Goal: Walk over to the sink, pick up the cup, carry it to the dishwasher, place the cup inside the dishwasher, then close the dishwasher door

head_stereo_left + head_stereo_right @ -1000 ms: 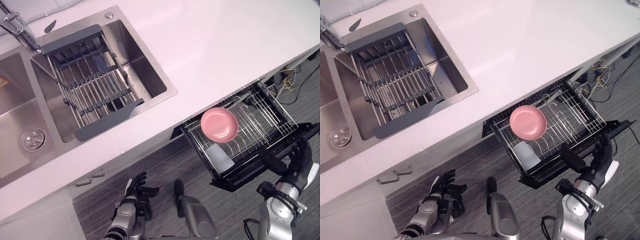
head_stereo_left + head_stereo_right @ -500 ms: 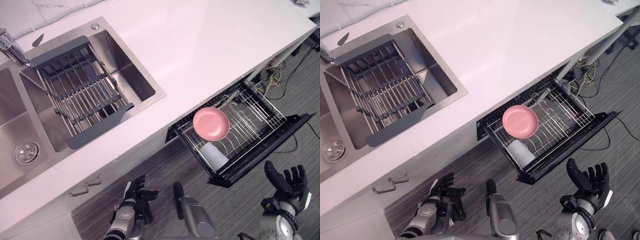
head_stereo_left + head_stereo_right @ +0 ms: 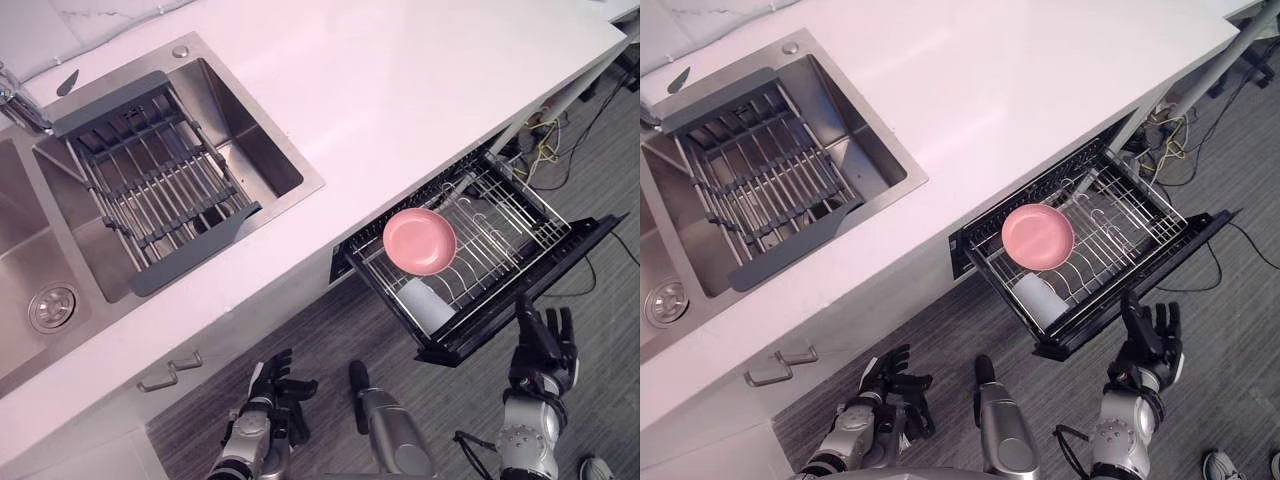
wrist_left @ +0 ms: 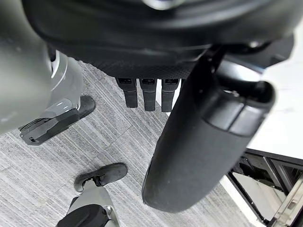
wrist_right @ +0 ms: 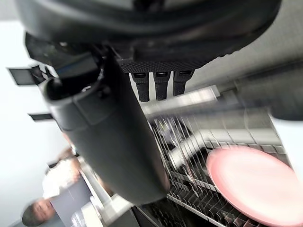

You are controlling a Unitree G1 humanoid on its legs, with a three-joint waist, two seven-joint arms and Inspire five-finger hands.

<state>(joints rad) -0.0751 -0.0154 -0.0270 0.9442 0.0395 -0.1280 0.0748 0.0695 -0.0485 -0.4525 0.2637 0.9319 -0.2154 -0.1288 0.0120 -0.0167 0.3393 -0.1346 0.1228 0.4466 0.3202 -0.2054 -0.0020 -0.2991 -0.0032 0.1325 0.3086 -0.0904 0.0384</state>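
Standing back from the white desk (image 3: 400, 90), the robot has both arms low over the grey floor (image 3: 340, 330). The dishwasher (image 3: 350, 268) under the desk is open, its dark door (image 3: 580, 247) slid out at an angle with a wire rack (image 3: 510, 215) showing inside.

The cup (image 3: 427, 305), pale and see-through, sits in the near corner of that rack. It is just beside a pink plate (image 3: 419, 241) that rests on the wires towards the desk. I cannot tell which way up the cup is.

The right hand (image 3: 545, 340) is raised just in front of the door's outer edge, fingers (image 5: 161, 82) straight and spread, holding nothing. Its fingertips reach up to the edge, but I cannot tell whether they touch it.

The left hand (image 3: 275, 385) hangs low near the cupboard front, well apart from the dishwasher. Its fingers (image 4: 144, 92) are loose and it too holds nothing.

Off to the left, the steel sink (image 3: 250, 110) is set into the desk, with a grey drying rack (image 3: 160, 180) laid across its basin. A tap (image 3: 20, 100) stands at the back edge, and a round drain (image 3: 55, 307) shows in the shallower basin next to it. A cupboard handle (image 3: 170, 370) sits below the desk edge. Loose cables (image 3: 545, 145) lie on the floor past the dishwasher's far end.
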